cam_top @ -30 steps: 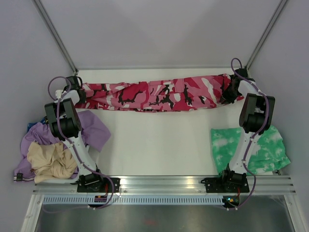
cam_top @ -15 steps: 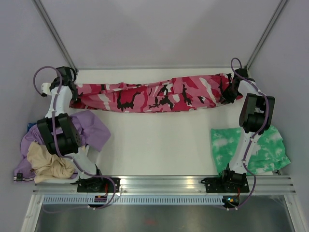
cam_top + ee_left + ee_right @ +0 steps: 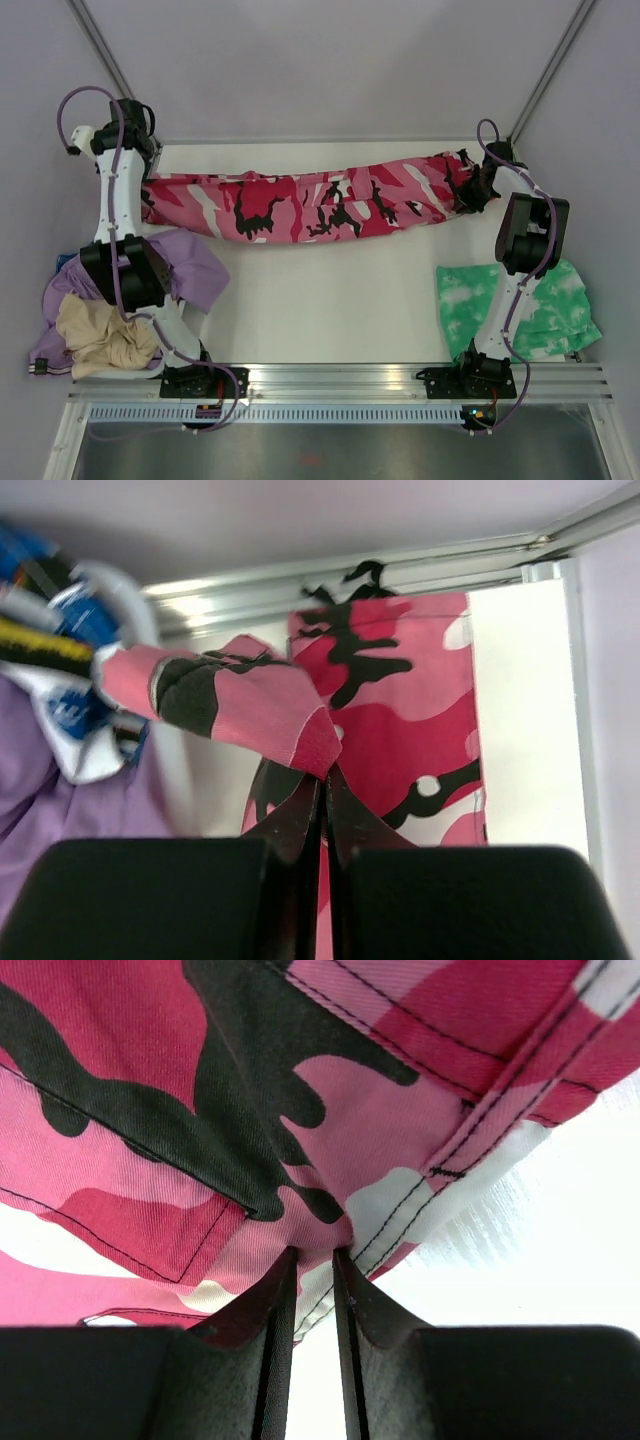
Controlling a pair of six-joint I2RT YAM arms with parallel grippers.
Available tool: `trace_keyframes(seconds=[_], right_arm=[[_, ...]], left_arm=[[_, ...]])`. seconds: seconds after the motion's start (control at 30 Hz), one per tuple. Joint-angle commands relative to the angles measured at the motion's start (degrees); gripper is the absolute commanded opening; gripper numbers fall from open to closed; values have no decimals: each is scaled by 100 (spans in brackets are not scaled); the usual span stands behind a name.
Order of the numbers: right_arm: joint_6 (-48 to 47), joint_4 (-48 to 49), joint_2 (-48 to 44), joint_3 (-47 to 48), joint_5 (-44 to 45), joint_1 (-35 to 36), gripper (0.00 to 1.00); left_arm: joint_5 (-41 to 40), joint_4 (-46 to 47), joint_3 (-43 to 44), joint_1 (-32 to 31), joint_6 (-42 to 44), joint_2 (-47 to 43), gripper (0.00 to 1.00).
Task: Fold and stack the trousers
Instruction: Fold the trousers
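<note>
Pinching trousers (image 3: 300, 205), left gripper (image 3: 323, 780), right gripper (image 3: 312, 1253)

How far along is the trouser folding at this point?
Done: both ends are gripped, with the left hand and right hand each shut on the trousers. In hand: the trousers are stretched lengthwise between them across the far side of the table. Left: the folds, then stacking; neither shows yet.

Matt woven cloth trousers (image 3: 300, 205), smooth matt table (image 3: 330, 300)
</note>
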Motion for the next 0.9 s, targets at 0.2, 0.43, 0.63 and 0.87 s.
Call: trace_keyframes(seconds=[0.2, 0.43, 0.63, 0.87], right_arm=[[75, 215, -106, -256, 193, 28, 27], [181, 189, -203, -256, 395, 37, 27], [313, 338, -98, -361, 133, 37, 27], [471, 856, 52, 16, -202, 37, 28]], left_arm=[[-326, -651, 2584, 34, 1251, 2513, 2], [333, 15, 2533, 105, 1663, 3279, 4], [465, 1219, 2533, 78, 1612, 3385, 4], [448, 1590, 2664, 122, 1252, 3806, 22]])
